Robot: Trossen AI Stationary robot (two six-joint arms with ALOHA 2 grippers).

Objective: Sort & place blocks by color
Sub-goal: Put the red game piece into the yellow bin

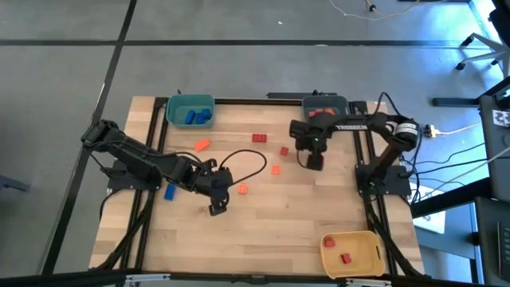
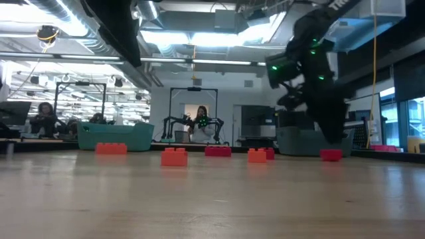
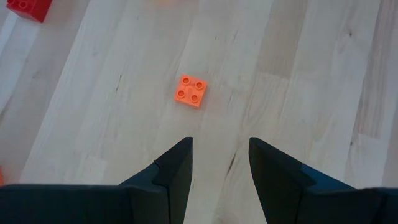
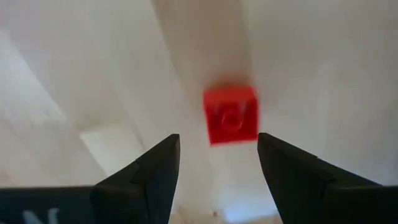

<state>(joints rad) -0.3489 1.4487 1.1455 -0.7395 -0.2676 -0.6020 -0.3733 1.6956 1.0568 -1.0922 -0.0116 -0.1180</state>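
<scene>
Blue blocks [image 1: 196, 117] in teal bin [image 1: 190, 101]

Overhead, table-level and two close downward wrist cameras share the table [image 1: 263, 223].

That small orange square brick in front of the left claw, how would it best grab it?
Probably straight down from above, closing on two opposite flat sides. The orange square brick lies flat, studs up, alone on the table, turned slightly askew, so the open left gripper should rotate a little to match its sides.
</scene>
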